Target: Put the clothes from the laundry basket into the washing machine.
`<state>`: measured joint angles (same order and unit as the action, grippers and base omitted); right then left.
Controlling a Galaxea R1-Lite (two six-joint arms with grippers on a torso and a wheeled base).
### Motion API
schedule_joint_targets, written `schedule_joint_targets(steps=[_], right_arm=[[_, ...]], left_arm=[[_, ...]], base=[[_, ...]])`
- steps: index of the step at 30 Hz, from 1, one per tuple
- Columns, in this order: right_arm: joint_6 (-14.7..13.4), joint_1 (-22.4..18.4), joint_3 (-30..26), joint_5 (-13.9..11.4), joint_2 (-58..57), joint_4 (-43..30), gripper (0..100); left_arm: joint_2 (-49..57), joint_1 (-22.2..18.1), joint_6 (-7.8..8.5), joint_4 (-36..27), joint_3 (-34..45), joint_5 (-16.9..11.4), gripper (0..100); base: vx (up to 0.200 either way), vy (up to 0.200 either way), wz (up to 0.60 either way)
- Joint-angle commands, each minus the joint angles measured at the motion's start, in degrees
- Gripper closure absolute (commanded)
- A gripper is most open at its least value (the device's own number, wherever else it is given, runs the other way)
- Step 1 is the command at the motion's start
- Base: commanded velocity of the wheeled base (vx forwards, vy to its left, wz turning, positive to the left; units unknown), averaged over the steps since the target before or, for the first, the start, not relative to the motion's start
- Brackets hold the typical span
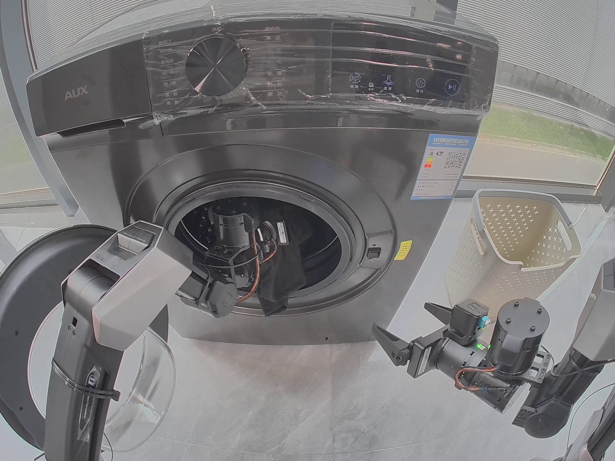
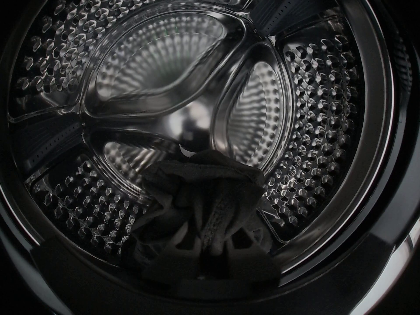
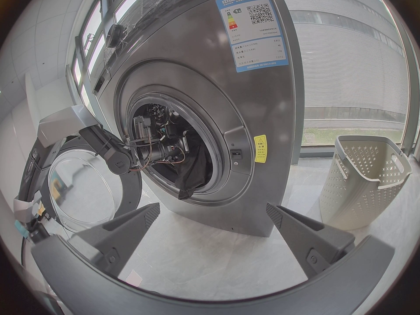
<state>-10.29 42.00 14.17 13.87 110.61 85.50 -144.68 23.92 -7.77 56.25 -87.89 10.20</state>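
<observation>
Washing machine (image 1: 269,155): grey brushed-metal front-loader, round port, control panel under wrinkled clear film. It stands on a pale glossy floor (image 1: 288,392).

Door (image 1: 38,328): swung fully open to my left. It has a dark ring with a clear domed window, and the port mouth is clear of the door.

Drum (image 2: 315,110): polished steel, dimpled and perforated wall, smooth ribbed paddles, curved back plate.

Laundry basket (image 1: 512,251): cream plastic, perforated walls, rounded rim with handle slots. It sits on the floor just right of the machine, apart from it.

Dark garment (image 1: 282,276): soft, matte, crumpled. It is bunched at the drum's lower front, with a corner drooping over the port's lower lip.

Left hand (image 1: 230,225): reached in through the port, beside the garment. Cannot tell its grip.

Right hand (image 1: 402,318): black wedge fingers spread wide, holding nothing. It hangs over open floor between machine and basket.
</observation>
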Motion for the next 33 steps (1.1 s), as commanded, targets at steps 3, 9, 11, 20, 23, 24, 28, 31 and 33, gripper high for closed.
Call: schedule_joint_targets(steps=[3,9,11,20,23,24,28,31,33], right_arm=[[0.01,0.02,0.16,0.01,-0.13,0.01,0],[0.09,0.02,0.16,-0.07,-0.13,0.01,0],[0.01,0.1,0.16,-0.07,-0.13,0.01,0],[0.01,0.1,0.16,-0.16,-0.13,0.1,0],[0.01,0.1,0.16,-0.16,-0.13,0.1,0],[0.09,0.02,0.16,-0.16,-0.13,0.1,0],[0.01,0.02,0.16,-0.16,-0.13,0.1,0],[0.01,0.02,0.16,-0.25,-0.13,0.1,0],[0.01,0.02,0.16,-0.25,-0.13,0.1,0]], left_arm=[[0.01,0.25,-0.67,1.06,1.85,0.17,0],[3.53,1.57,-0.58,-1.23,12.31,-1.33,0],[3.88,1.92,-0.5,-2.02,15.91,-2.82,0],[1.15,2.01,0.03,-2.19,19.52,-4.05,0],[-0.61,1.75,0.03,-1.58,18.02,-3.88,0],[-1.22,1.66,0.03,-1.49,17.41,-3.61,100],[-1.92,1.57,-0.06,-1.49,15.56,-3.44,100],[-1.75,1.66,-0.14,-1.49,14.33,-3.26,100],[-1.57,1.66,-0.23,-1.58,13.8,-3.26,100]], base=[[0.0,0.0,0.0],[0.0,0.0,0.0],[0.0,0.0,0.0],[0.0,0.0,0.0],[0.0,0.0,0.0],[0.0,0.0,0.0],[0.0,0.0,0.0],[0.0,0.0,0.0],[0.0,0.0,0.0]])
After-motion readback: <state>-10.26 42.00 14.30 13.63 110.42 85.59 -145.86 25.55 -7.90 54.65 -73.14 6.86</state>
